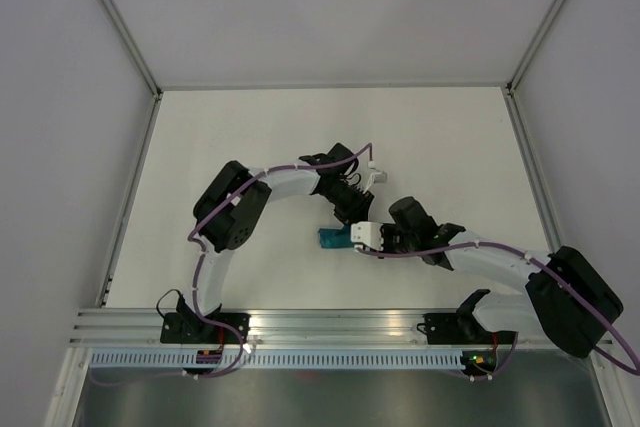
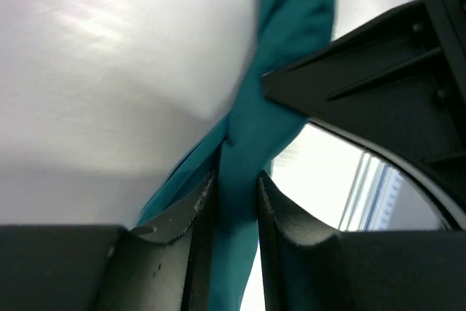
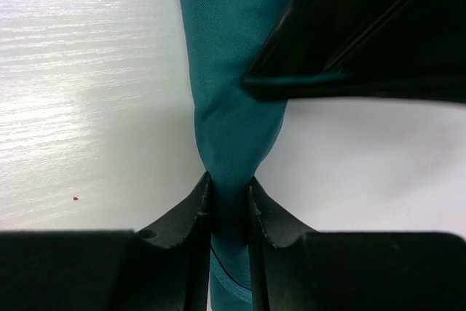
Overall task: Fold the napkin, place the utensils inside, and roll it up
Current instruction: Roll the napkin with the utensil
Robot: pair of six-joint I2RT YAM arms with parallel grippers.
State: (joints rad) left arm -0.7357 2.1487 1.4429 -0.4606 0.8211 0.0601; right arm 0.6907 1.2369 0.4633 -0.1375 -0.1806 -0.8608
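Observation:
The napkin (image 1: 331, 239) is a narrow teal roll in the middle of the table, twisted thin where it is gripped. In the left wrist view the napkin (image 2: 291, 49) runs up from between the jaws of my left gripper (image 2: 237, 180), which touch the cloth on both sides. My right gripper (image 3: 228, 183) is shut on the napkin (image 3: 233, 49) and pinches it to a narrow waist. From above, the left gripper (image 1: 350, 219) comes down onto the roll from behind and the right gripper (image 1: 347, 238) meets it from the right. No utensils are in sight.
The white table (image 1: 250, 147) is walled by pale panels at the left, back and right. A metal rail (image 1: 340, 322) runs along the near edge by the arm bases. Each wrist view has the other arm's dark finger (image 3: 364, 34) close above the roll.

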